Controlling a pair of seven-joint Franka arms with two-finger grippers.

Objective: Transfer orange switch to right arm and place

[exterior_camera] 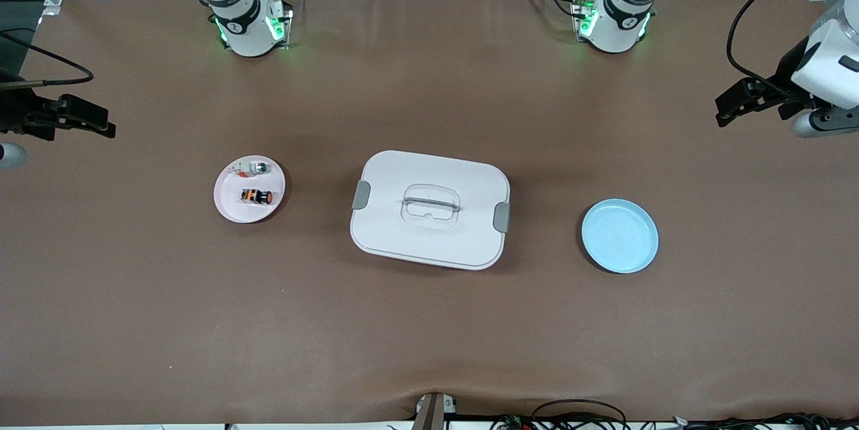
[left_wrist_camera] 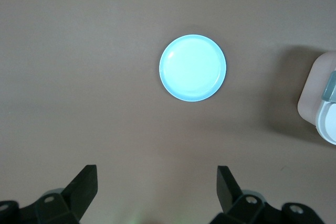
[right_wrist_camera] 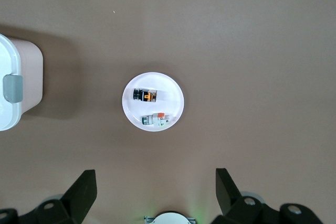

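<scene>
The orange switch [exterior_camera: 256, 196] [right_wrist_camera: 145, 96], a stubby black part with orange on it, lies on its side on a small white plate [exterior_camera: 231, 212] [right_wrist_camera: 173, 95] toward the right arm's end of the table. My right gripper [exterior_camera: 100, 121] [right_wrist_camera: 156, 177] hangs open and empty, high over the table's edge at that end, apart from the plate. My left gripper [exterior_camera: 728, 108] [left_wrist_camera: 156, 174] hangs open and empty, high over the table at the left arm's end. A round light-blue plate [exterior_camera: 619, 236] [left_wrist_camera: 192, 67] lies bare below it on the table.
A small white-and-clear part [exterior_camera: 254, 167] [right_wrist_camera: 156, 119] shares the white plate with the switch, farther from the front camera. A large white lidded box [exterior_camera: 402, 242] [left_wrist_camera: 325, 108] [right_wrist_camera: 13, 77] with grey latches stands in the middle of the table between the two plates.
</scene>
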